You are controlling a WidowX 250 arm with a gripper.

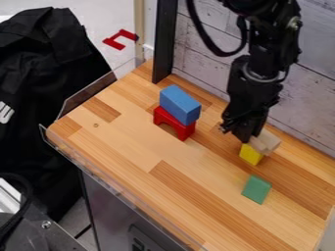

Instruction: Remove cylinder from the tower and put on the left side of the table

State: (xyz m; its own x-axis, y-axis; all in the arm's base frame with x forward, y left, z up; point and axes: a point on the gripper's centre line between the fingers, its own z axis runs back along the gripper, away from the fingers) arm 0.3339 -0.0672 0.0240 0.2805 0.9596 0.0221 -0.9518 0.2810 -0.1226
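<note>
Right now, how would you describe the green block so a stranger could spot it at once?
Start at the wooden table and find the black gripper towards the right of the view. Just below the gripper is a yellow block, and a little lower sits the green block. It is the only green piece and touches no other block.

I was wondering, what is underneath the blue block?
A red arch block is under the blue block; the faces where they meet are hidden.
</note>
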